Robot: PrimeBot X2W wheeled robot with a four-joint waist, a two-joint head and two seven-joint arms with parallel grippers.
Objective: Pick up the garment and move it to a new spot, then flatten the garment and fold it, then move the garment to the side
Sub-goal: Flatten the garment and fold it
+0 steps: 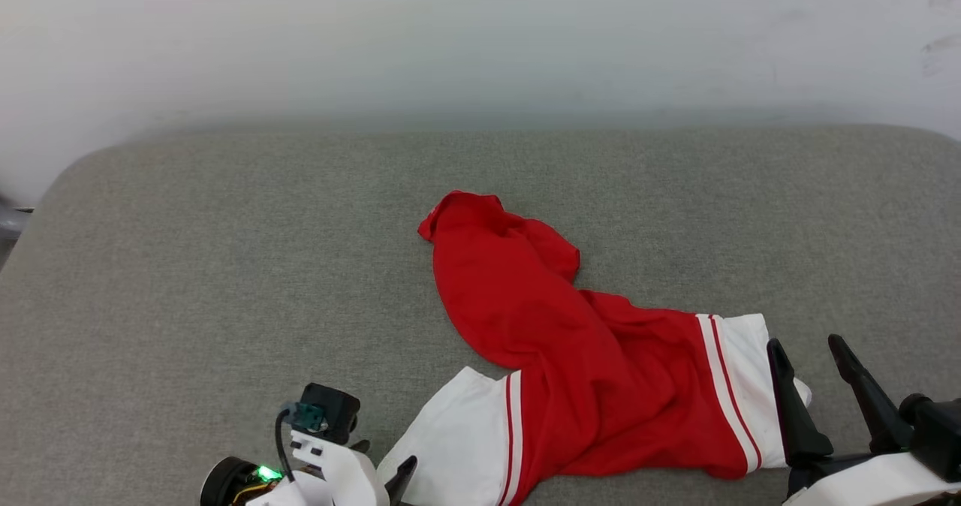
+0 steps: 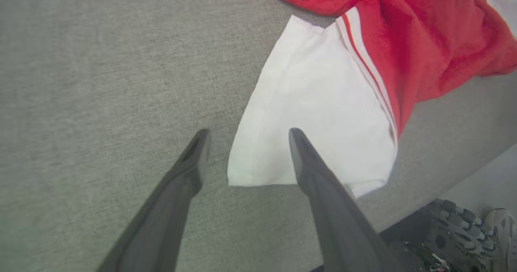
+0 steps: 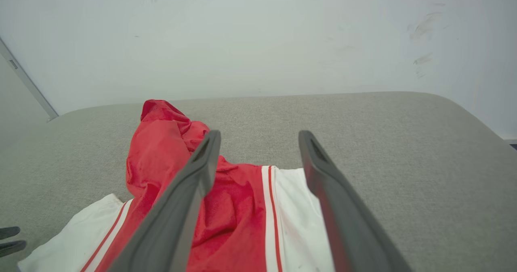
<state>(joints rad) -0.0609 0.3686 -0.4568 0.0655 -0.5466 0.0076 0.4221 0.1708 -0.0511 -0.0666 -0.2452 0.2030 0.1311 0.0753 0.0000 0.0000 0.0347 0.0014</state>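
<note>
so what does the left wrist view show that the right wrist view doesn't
Left wrist view, not the right: a shoe on the floor past the cushion's near edge, and the open left gripper close up at a white sleeve. Right wrist view, not the left: the open right gripper at the other sleeve, the garment's bunched far end, the white wall. Both: the crumpled red garment with striped trim on the grey cushion, held by neither gripper.

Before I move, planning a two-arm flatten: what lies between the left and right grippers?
The garment, crumpled on the grey cushion: one white sleeve by the left gripper, red body, other sleeve by the right gripper. Head view shows it.
</note>
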